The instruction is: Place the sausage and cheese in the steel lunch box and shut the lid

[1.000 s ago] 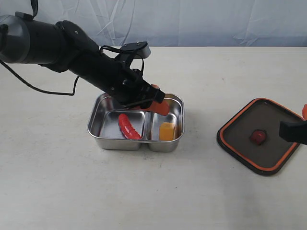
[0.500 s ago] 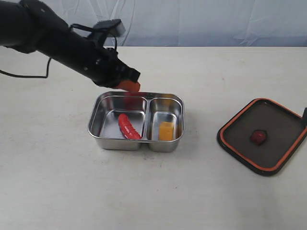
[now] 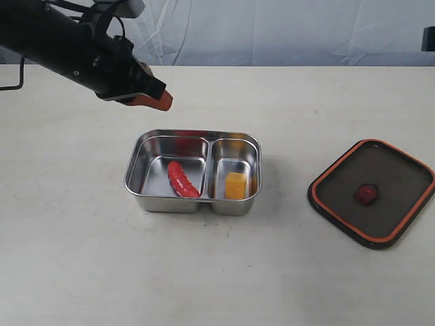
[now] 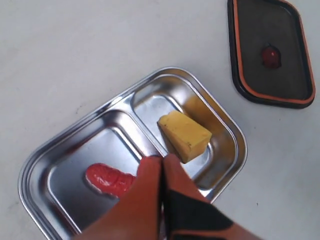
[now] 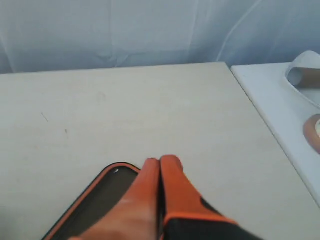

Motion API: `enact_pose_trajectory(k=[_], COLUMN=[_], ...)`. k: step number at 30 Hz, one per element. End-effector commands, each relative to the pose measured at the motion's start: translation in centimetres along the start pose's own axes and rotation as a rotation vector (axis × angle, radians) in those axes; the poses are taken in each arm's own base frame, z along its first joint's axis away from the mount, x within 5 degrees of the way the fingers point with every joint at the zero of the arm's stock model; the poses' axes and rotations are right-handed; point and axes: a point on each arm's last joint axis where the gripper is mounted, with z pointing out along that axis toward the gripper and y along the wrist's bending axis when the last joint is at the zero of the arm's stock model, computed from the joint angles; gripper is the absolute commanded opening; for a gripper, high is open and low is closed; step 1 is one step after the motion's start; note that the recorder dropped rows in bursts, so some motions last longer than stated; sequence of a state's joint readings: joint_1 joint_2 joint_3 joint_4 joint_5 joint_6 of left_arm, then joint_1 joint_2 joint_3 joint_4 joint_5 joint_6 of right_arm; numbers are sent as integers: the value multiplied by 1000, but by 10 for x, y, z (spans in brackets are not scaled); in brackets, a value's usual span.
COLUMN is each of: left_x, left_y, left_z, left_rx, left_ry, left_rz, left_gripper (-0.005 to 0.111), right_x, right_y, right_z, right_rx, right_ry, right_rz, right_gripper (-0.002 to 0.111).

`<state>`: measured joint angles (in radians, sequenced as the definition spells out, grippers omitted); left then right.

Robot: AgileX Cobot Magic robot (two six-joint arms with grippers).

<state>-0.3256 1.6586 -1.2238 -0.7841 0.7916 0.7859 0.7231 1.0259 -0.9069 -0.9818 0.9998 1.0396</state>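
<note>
On pale table [image 3: 81,272], blue-grey curtain [image 3: 285,30] behind, left tool [image 3: 162,102] and right tool [image 5: 160,162] closed tight, both empty

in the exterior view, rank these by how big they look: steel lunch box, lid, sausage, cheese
1. steel lunch box and lid: they look about alike, so they are not ranked against each other
2. sausage
3. cheese, shorter than the sausage

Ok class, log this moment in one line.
sausage: larger compartment | cheese: smaller compartment | lid: off, on table | jaws: both shut, empty
</note>
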Motion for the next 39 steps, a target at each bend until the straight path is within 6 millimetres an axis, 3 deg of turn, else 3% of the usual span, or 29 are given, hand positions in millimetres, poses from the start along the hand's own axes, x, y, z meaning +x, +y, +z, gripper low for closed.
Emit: enact_pose_trajectory(k=[1,5,8,11,13,18,30,39], left_x=[15,28,32,33,33,33,34,34], left_y=[2,4,6,8,8,8,7,7], left_z=[4,9,11,12,12,12,12,13], left_rx=[0,-7,-23,-38,-39,-38,-29,-26], left_ry=[37,82,85,80,81,82,93,97], left_rz=[-28,-27,-30,-28,-27,-26,-24,-25], left_gripper=[0,0,0,0,0,0,0,0], right_x=[-21,-6,26,51,60,73,103,116], right_y=[3,-10,-33,-50,-47,-36,-28,-32], right_z=[53,113,163,195,209,230,268,280], right_rx=[-55,-147,-83,-46,-68,-128,-126,-55], right_ry=[207,525,773,883,907,900,896,905], right_rz=[-59,-64,-24,32,30,57,10,-25], right_gripper=[-1,-1,-1,-1,9,42,42,42])
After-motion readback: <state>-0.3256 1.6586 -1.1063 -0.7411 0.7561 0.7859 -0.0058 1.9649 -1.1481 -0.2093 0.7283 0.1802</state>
